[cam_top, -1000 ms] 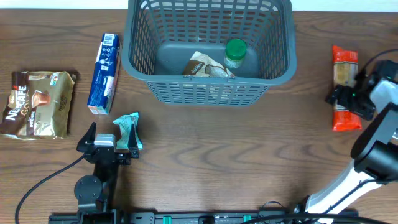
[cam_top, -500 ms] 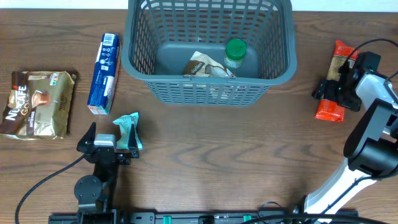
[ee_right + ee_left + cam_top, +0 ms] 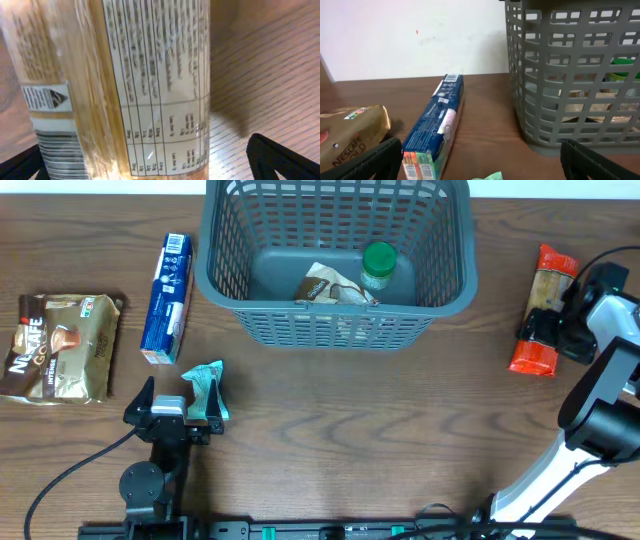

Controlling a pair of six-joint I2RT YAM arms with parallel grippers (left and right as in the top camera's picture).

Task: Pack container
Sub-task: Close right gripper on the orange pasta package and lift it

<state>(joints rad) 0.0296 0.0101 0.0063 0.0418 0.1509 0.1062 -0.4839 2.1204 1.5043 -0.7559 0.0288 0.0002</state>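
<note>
Overhead: the container (image 3: 330,330) stands upright at the far middle of the bench (image 3: 330,440). A green-lidded jar (image 3: 379,265) and a brown packet (image 3: 335,288) lie on its base. A blue box (image 3: 166,298) lies just left of it, with a Nescafe pouch (image 3: 62,345) further left. The left gripper (image 3: 178,395) is at the near left, jaws spread and holding nothing. A teal packet (image 3: 207,388) lies by one of its fingers. The right gripper (image 3: 555,335) is at the far right over an orange-red snack packet (image 3: 533,358), well apart from the container.

Left wrist: finger tips sit in both bottom corners, jaws wide, and only a teal packet corner shows between them. The blue box is ahead left and the pouch is at the left edge. The container's lattice wall is ahead right, with the green lid showing through it.

Right wrist: the snack packet's label and barcode fill the left and middle. The jaws are spread either side of it. The right tip is clear of the packet; cannot tell whether the left tip touches it.
</note>
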